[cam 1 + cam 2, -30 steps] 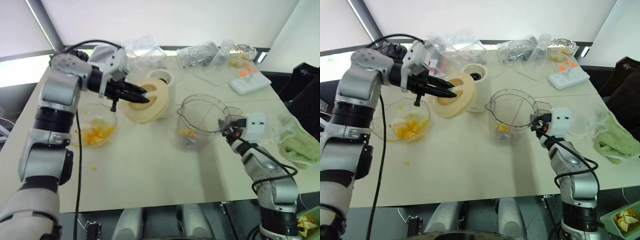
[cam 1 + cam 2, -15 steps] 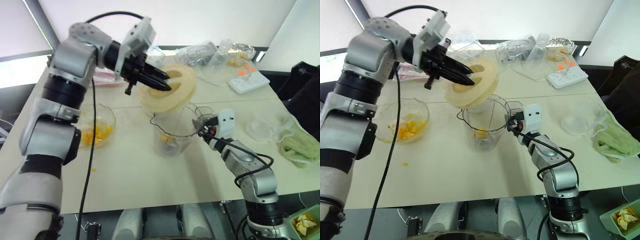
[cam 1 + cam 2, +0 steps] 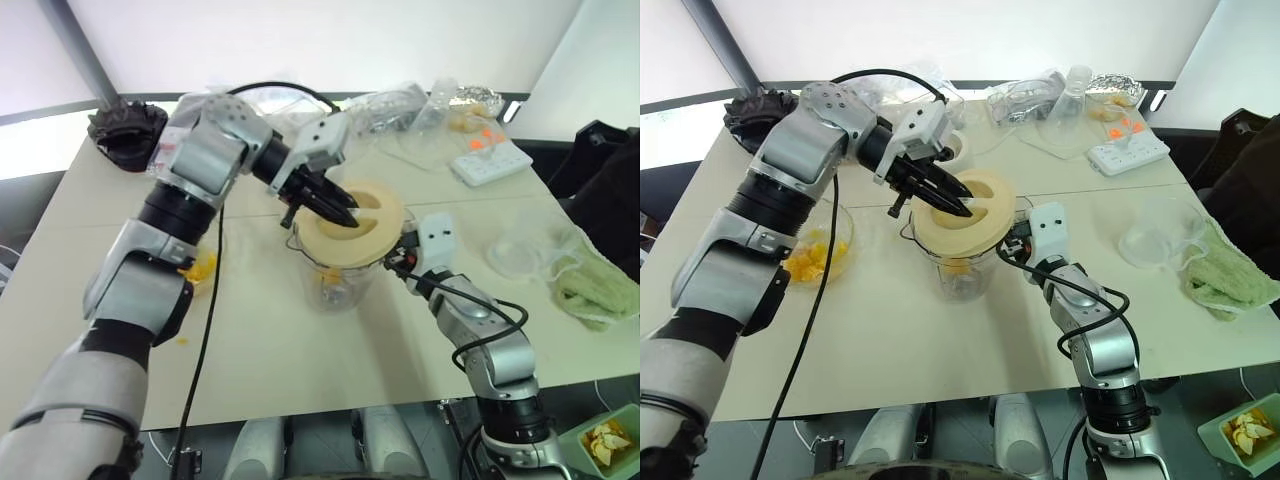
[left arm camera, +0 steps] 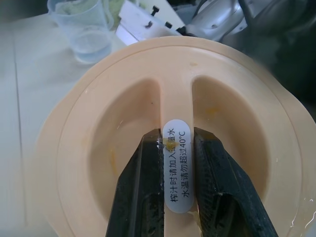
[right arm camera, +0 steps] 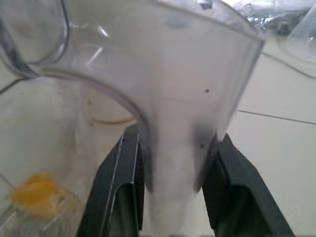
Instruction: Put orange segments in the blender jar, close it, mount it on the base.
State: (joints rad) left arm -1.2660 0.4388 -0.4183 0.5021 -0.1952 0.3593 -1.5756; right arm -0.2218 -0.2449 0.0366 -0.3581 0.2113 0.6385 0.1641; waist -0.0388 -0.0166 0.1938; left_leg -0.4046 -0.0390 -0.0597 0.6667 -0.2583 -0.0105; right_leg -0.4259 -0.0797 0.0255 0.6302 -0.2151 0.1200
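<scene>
Cream table [image 3: 890, 340] is carrying the blender jar [image 3: 958, 268] centrally, orange segments [image 3: 955, 266] inside. Left gripper [image 4: 177, 163] is pinching the lid [image 4: 168, 123] by its ridge above the jar; right gripper [image 5: 170, 182] is clamping the jar's handle. Tilted seating risks jamming or tipping. Base [image 3: 952, 145] is standing beyond the jar.

A cream table [image 3: 890, 340] is carrying the blender jar [image 3: 958, 270] near its middle, a glass bowl [image 3: 818, 255] of orange segments [image 3: 805, 262], a white power strip [image 3: 1127, 148], a green cloth [image 3: 1232, 275], a clear cup [image 3: 1155, 240] and plastic bags [image 3: 1040, 100].
</scene>
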